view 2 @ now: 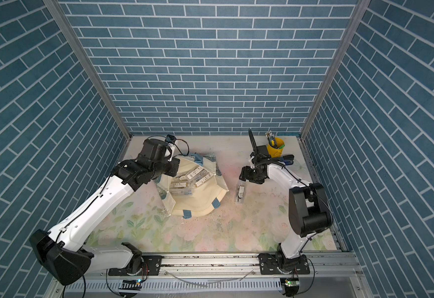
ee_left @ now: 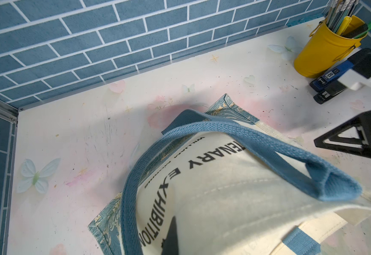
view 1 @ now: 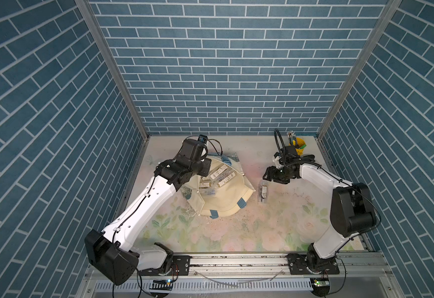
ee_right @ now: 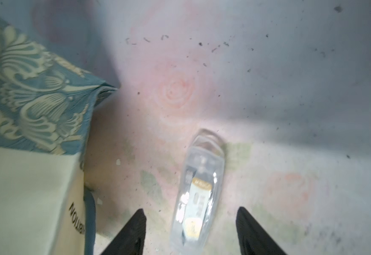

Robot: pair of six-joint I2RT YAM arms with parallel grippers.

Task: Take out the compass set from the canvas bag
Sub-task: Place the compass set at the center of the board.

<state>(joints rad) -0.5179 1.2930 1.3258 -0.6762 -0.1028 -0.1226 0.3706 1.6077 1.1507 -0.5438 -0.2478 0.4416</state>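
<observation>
The cream canvas bag [view 1: 226, 206] [view 2: 200, 203] lies on the table with its mouth held wide, and several clear compass-set cases [view 1: 218, 175] show inside it. My left gripper [ee_left: 175, 234] is shut on the bag's upper rim next to the blue strap [ee_left: 235, 136]; only one dark finger shows against the cloth. One compass set [view 1: 263, 192] [ee_right: 198, 192] lies flat on the table just right of the bag. My right gripper [view 1: 266, 177] [ee_right: 191, 212] hovers over its far end, open, its fingers standing clear on either side of the case.
A yellow cup of pens [view 1: 299, 144] [ee_left: 325, 48] stands at the back right, with a blue and black stapler [ee_left: 328, 81] beside it. The brick-patterned walls close in the back and both sides. The bag's floral corner [ee_right: 36, 88] lies close to my right gripper.
</observation>
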